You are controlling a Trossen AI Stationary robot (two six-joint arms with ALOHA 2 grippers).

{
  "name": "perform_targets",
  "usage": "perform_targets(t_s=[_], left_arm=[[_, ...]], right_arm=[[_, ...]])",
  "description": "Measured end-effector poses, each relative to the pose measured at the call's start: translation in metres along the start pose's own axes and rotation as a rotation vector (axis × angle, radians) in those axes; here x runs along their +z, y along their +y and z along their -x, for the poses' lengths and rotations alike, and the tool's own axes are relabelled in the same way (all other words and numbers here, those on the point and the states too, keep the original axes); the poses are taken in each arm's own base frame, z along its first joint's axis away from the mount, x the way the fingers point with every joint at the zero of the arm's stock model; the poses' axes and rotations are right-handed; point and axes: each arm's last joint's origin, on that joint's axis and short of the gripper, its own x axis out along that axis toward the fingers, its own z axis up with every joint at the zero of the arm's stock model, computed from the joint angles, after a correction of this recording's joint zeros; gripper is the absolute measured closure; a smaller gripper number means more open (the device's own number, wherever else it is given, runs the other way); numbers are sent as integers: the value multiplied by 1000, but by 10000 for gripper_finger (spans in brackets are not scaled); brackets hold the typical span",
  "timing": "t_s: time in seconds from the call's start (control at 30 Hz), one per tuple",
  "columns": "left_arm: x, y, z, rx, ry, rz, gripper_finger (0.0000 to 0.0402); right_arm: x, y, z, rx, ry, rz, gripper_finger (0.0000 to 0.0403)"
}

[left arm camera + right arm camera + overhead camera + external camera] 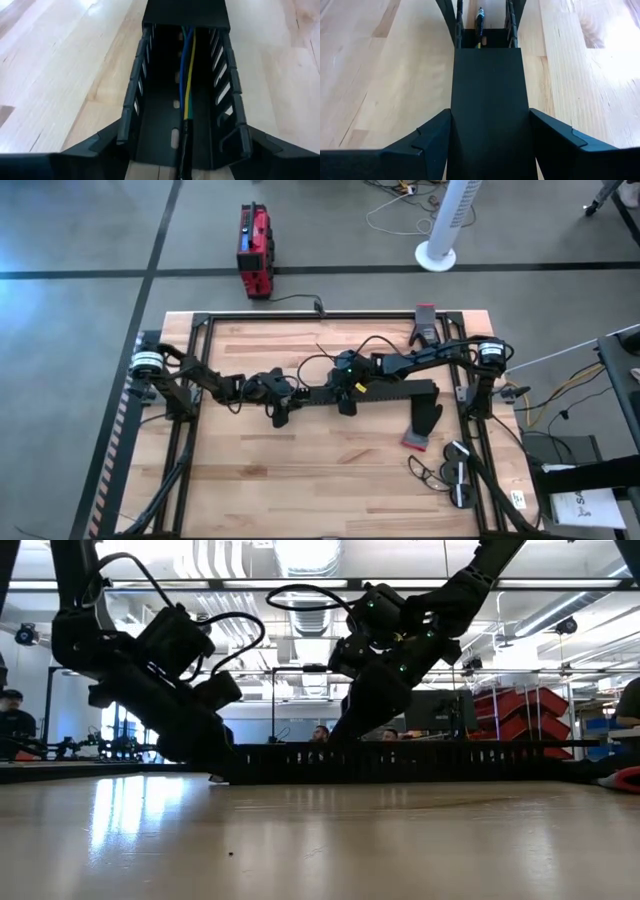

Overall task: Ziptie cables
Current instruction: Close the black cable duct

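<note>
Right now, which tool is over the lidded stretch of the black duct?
The right tool, over the solid lid; the left tool sits over the open slotted stretch, where the cables show.

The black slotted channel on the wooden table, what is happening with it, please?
Both arms work at the long black slotted plastic channel lying mid-table. The left gripper straddles its open end, where thin blue, green and yellow wires run along the inside. The right gripper straddles the part closed by a flat black cover. No ziptie is visible yet.
</note>
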Motion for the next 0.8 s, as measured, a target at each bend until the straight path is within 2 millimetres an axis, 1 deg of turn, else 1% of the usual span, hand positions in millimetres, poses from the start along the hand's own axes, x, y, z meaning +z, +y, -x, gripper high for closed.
perform_targets(t_s=[0.23,0.37,0.53,0.67,0.8], left_arm=[[-16,0,-10,2,68,-14,173],[-22,0,-14,3,84,-12,177],[-21,0,-14,0,58,-19,169],[-21,0,-14,1,51,-21,180],[-21,0,-14,4,51,-18,186]], right_arm=[[-1,-1,1,6,10,16,187],[-2,-2,0,37,-2,12,186],[-4,-2,-6,42,-19,15,187],[-2,-1,-8,71,-44,25,187],[1,2,-7,104,-54,82,182]])
